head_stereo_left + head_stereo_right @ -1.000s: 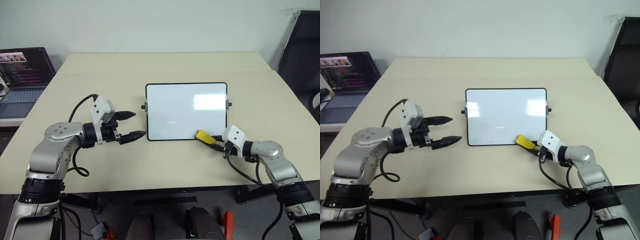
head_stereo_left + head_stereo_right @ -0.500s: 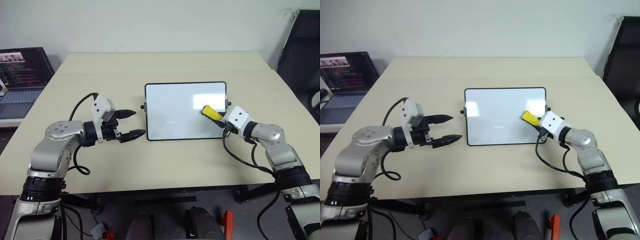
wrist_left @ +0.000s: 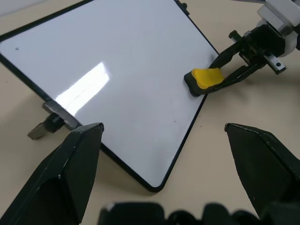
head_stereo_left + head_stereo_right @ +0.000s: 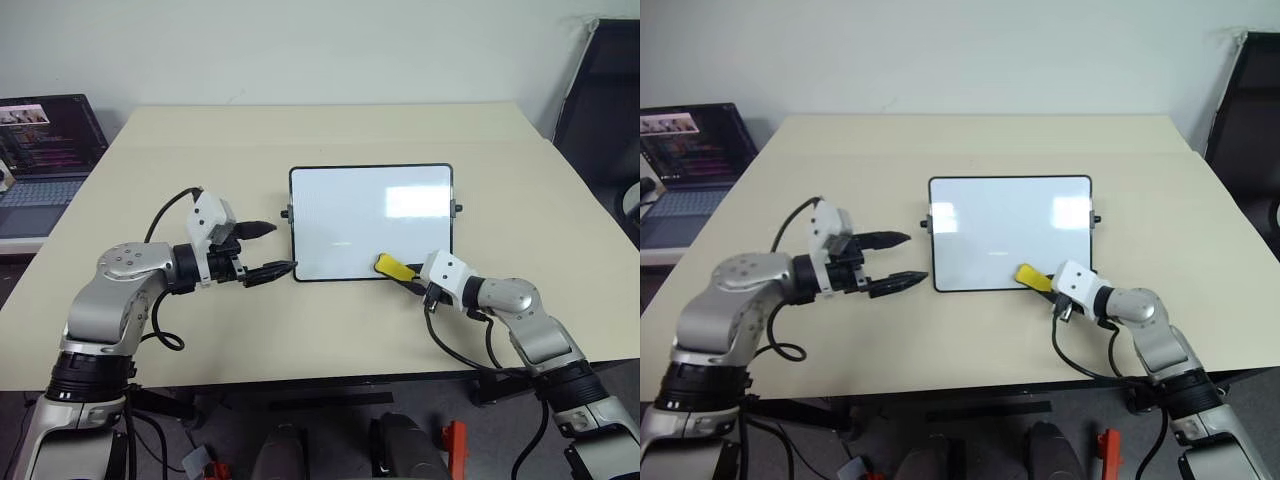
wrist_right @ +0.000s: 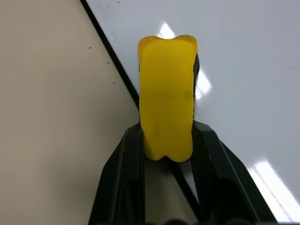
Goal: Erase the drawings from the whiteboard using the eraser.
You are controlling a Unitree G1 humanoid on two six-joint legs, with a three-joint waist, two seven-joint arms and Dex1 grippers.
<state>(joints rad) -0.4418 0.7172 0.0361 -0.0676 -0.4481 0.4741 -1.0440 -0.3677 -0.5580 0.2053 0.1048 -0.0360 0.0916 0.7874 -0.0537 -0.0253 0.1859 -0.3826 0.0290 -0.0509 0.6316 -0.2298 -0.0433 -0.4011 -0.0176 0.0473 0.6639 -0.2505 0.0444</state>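
The whiteboard (image 4: 350, 205) lies flat at the middle of the table, black-framed. The drawings are out of view; the board's face looks plain white with glare patches. My right gripper (image 4: 400, 273) is shut on the yellow eraser (image 4: 389, 266), which rests tilted across the board's near edge, right of its middle. In the right wrist view the eraser (image 5: 166, 108) is squeezed between both black fingers (image 5: 125, 159), its dark underside against the frame. My left gripper (image 4: 279, 247) hovers open beside the board's near left corner, holding nothing.
A laptop (image 4: 45, 150) with a lit screen stands off the table's left side. A black chair (image 4: 600, 90) is at the far right. The beige table (image 4: 330, 130) has bare room around the board on all sides.
My right gripper swept the eraser up to the board's right side, then back down to the near edge, ending a little left of where it began. The left arm stayed put.
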